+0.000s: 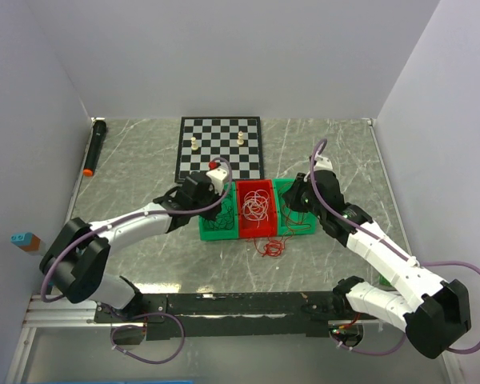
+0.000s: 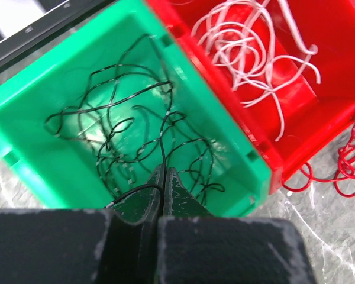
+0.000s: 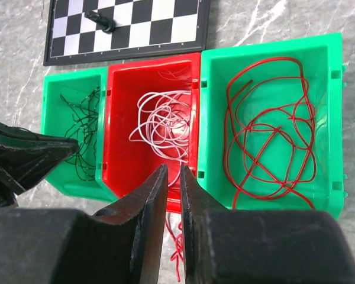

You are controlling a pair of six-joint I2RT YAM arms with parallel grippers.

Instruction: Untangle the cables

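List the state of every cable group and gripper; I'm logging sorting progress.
black cables: loosely tangled inside the left green bin
white cables: coiled in the red bin
red cables: looped in the right green bin
loose red cables: on the table, just outside the red bin
left gripper: shut, above the black cables
right gripper: slightly open, empty
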